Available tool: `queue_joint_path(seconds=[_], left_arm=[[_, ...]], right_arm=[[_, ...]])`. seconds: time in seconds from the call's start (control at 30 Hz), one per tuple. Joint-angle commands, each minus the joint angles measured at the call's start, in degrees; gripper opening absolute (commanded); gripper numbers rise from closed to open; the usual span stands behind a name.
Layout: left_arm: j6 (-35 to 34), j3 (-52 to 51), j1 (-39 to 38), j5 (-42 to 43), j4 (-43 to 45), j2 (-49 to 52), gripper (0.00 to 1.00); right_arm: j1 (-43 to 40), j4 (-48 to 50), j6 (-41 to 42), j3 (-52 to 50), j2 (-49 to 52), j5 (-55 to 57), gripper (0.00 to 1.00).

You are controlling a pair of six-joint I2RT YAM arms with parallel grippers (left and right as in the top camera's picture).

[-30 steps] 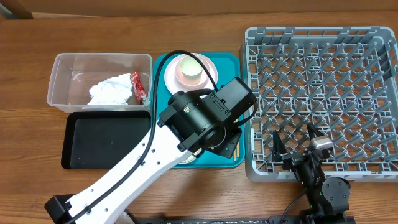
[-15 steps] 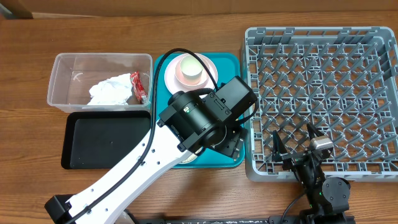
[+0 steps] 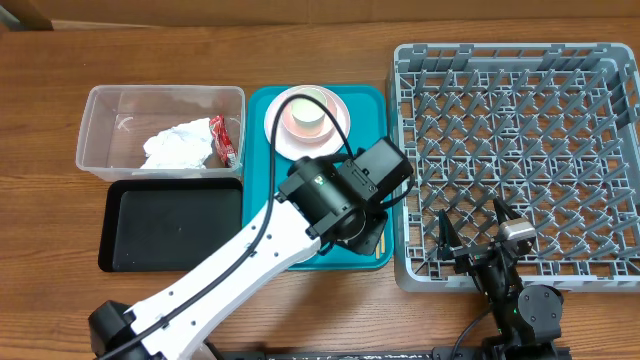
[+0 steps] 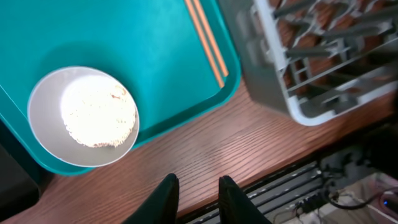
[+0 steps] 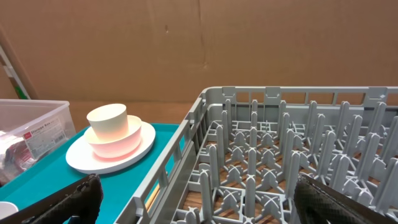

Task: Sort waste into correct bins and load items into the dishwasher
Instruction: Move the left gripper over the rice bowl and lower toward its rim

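One clear tub (image 3: pixel 118 108), one black tray (image 3: pixel 170 225), one teal tray (image 3: pixel 370 108), one grey dish rack (image 3: pixel 520 150). One pink plate (image 5: pixel 78 160), one cup (image 5: pixel 107 121), two bowls (image 5: pixel 123 144), the other bowl (image 4: pixel 42 121) holding rice (image 4: pixel 99 115). Two chopsticks (image 4: pixel 205 40), one napkin (image 3: pixel 180 148), one red wrapper (image 3: pixel 222 140).

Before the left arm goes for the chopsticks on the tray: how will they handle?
The chopsticks look thin, stiff and probably very light. They lie flat on the smooth tray, so they may be hard to get under and could slide or roll. They lie side by side, so nudging one likely shifts the other.
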Motion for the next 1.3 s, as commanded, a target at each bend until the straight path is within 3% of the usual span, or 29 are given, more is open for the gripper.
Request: queue_joint_path(seconds=[0.0,0.17,0.47,0.67,1.27], left_arm=[[-0.39,-3.43,0.00,-1.18,1.60,-0.39,0.25],[-1.07,-6.71,0.00,-5.16,2.93,-0.39,0.28],[-8.15,-13.49,0.00,-10.60,7.08,-0.39,0.21],[-8.94,-18.36,0.00,-10.95,11.76,-0.39,0.16],[-9.38,-24.06,0.00,-14.19,19.93,-0.39,0.15]], right_arm=[[-0.11,0.24,-0.42,-0.61,-0.57,0.07,1.00],[-0.11,0.26,-0.42,-0.61,-0.57,0.07,1.00],[-0.11,0.24,-0.42,-0.61,-0.57,0.07,1.00],[-0.11,0.24,-0.42,-0.61,-0.57,0.07,1.00],[-0.11,0.24,-0.42,-0.61,-0.57,0.07,1.00]])
